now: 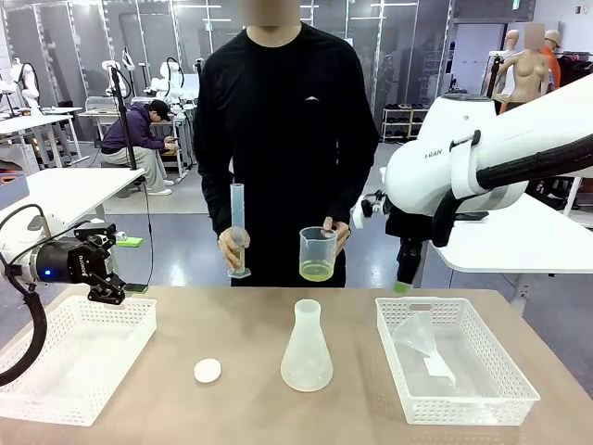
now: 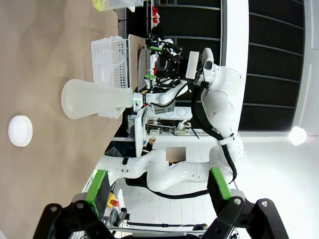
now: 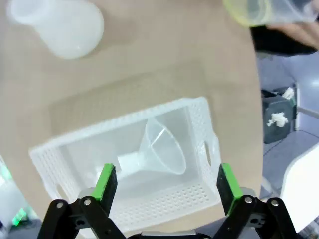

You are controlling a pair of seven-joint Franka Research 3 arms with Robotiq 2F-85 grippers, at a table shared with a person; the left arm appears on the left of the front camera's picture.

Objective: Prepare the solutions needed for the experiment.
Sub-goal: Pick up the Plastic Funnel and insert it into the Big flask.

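Note:
The solutions (image 1: 316,271) are a shallow yellow-green layer in a clear beaker (image 1: 318,243) held in one hand of the person at the far side of the table. The person's other hand holds a tall graduated cylinder (image 1: 238,222) upright. A translucent conical flask (image 1: 307,348) stands mid-table. My left gripper (image 1: 116,278) hovers open over the left basket (image 1: 56,389), its green pads (image 2: 97,184) wide apart and holding nothing. My right gripper (image 1: 404,283) hangs open above the right basket (image 1: 463,408); in the right wrist view a clear funnel (image 3: 162,149) lies in that basket below the pads (image 3: 105,181).
A small white round disc (image 1: 208,370) lies on the table left of the flask. Both white mesh baskets sit at the table's left and right sides. The right wrist view shows the flask (image 3: 65,25) and the beaker's yellow-green bottom (image 3: 244,15) at its top edge.

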